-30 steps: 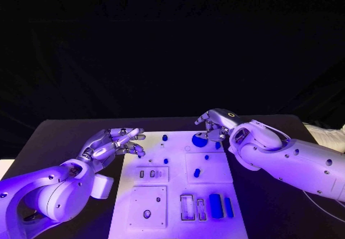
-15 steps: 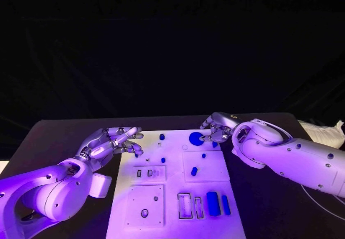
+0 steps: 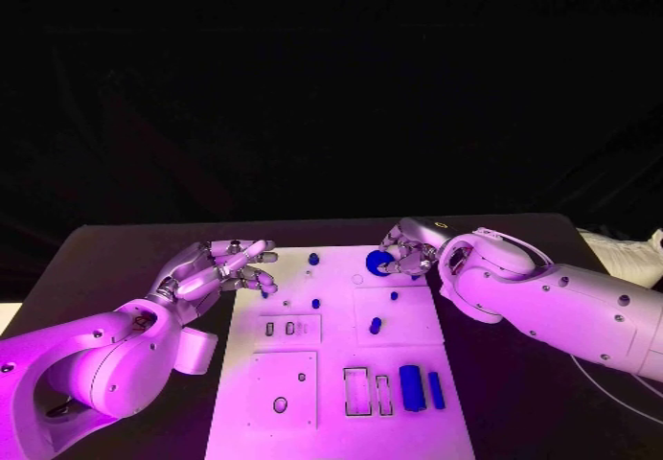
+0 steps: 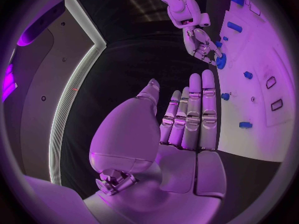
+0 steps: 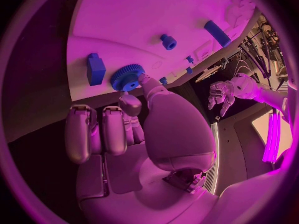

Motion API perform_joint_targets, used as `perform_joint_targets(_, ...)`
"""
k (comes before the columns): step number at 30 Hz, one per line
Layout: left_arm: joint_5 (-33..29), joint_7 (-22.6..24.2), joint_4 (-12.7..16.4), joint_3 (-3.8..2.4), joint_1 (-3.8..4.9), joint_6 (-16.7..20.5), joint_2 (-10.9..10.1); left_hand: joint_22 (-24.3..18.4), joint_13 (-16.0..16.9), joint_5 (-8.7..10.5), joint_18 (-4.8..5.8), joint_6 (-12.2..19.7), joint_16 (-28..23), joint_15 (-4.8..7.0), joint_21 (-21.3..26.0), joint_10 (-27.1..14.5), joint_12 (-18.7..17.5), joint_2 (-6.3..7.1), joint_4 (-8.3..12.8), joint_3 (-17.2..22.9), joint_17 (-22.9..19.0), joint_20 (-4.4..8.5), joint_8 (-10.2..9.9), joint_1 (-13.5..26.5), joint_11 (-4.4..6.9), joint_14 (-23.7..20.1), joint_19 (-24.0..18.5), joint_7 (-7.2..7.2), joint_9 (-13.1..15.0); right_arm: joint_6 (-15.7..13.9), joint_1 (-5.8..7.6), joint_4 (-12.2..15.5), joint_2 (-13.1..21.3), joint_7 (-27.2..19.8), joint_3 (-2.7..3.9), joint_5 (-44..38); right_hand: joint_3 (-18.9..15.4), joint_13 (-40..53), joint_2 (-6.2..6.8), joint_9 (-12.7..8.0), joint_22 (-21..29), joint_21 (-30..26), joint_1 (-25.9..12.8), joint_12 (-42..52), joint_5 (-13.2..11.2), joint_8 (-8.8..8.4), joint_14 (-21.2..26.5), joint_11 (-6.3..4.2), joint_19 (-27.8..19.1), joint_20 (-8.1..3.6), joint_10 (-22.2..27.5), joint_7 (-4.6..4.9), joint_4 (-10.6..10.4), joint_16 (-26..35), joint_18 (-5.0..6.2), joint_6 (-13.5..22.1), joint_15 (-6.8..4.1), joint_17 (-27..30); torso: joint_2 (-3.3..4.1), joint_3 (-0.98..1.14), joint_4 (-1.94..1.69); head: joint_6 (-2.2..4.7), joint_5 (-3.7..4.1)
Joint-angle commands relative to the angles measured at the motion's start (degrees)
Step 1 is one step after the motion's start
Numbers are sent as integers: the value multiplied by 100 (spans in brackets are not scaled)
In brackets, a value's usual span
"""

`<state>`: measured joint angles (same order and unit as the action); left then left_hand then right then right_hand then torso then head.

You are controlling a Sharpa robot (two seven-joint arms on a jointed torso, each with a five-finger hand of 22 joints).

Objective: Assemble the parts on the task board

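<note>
The white task board (image 3: 338, 287) lies in the middle of the black table. A blue gear (image 3: 377, 264) sits near its far right corner. My right hand (image 3: 412, 251) reaches down onto it, and in the right wrist view the thumb and a finger are at the blue gear's rim. A blue block (image 5: 95, 68) stands right beside the gear. My left hand (image 3: 221, 273) hovers over the board's far left corner. The left hand (image 4: 187, 124) has its fingers stretched out and holds nothing. Small blue pegs (image 3: 315, 303) stand in the board.
Two blue cylinders (image 3: 410, 386) lie at the board's near right, beside narrow rectangular slots (image 3: 358, 391). A square plate with a hole (image 3: 281, 403) is at the near left. Black table (image 3: 125, 259) stretches to either side of the board.
My right hand has come down and brought its fingertips to the blue gear. The left hand has hardly moved. The whole picture has shifted slightly.
</note>
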<state>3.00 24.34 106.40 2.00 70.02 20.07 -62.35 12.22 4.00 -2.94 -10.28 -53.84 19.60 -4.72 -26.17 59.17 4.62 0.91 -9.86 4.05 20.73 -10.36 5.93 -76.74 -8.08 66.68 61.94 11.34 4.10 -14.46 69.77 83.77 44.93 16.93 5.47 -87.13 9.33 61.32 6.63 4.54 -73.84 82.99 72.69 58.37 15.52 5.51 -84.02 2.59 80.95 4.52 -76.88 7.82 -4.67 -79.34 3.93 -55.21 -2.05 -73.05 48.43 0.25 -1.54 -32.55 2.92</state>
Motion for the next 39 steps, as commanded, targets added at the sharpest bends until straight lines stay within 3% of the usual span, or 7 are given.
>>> perform_joint_targets(1, 0, 34, -1, -4, 5, -135, 14, 8, -6, 11, 0, -10, 21, 4, -36, 2, -32, -42, 35, 8, 6, -5, -40, 7, -38, -42, -43, 10, -8, 131, -15, -8, -22, 21, 2, -318, -32, 93, -4, 12, -23, 27, 89, 89, -1, 27, -310, -2, 32, 2, -66, -3, 17, -35, -58, -67, 36, -20, 2, 3, 5, -14, -7)
perform_joint_targets(21, 0, 28, -6, -4, 5, -142, 20, 8, -6, 11, 0, -10, 21, 4, -36, 2, -32, -42, 35, 8, 6, -5, -40, 7, -38, -42, -43, 10, -8, 257, -37, -61, -66, 116, 1, -751, 104, 472, -127, 24, -159, 95, 309, 403, -138, 105, -326, -18, 86, -7, -164, -14, 121, -132, -83, -207, 25, -170, 7, 4, 5, -48, -12)
perform_joint_targets(27, 0, 25, -6, -4, 5, -142, 18, 11, -4, 10, -1, -16, 23, 5, -42, 9, -36, -51, 46, 8, 22, -5, -45, -2, -37, -46, -48, 8, -8, 258, -37, -62, -83, 100, 1, -819, 257, 618, -229, 69, -202, 116, 371, 528, -218, 209, -330, -59, 103, -21, -218, -68, 149, -159, -90, -449, -1, -215, 2, 0, 6, -56, -14)
perform_joint_targets(33, 0, 25, -4, -4, 5, -143, 16, 12, -4, 11, -2, -18, 23, 5, -44, 11, -38, -56, 50, 10, 27, -5, -47, -7, -37, -48, -49, 8, -8, -35, -40, 9, -118, 24, 1, -861, 401, 768, -300, 115, -277, 151, 396, 671, -279, 265, -336, -117, 141, -58, -296, -141, 167, -187, -104, -649, -48, -262, 6, 3, 8, -54, -21)
perform_joint_targets(39, 0, 26, -13, -4, 5, -146, 19, 13, -4, 11, -2, -20, 24, 5, -46, 12, -40, -63, 55, 12, 33, -5, -49, -12, -36, -50, -51, 8, -8, -627, -43, 200, -175, -74, 1, -882, 443, 850, -283, 132, -304, 164, 314, 744, -260, 241, -338, -133, 153, -82, -338, -157, 134, -192, -110, -696, -66, -272, 5, -2, -7, -45, -39)
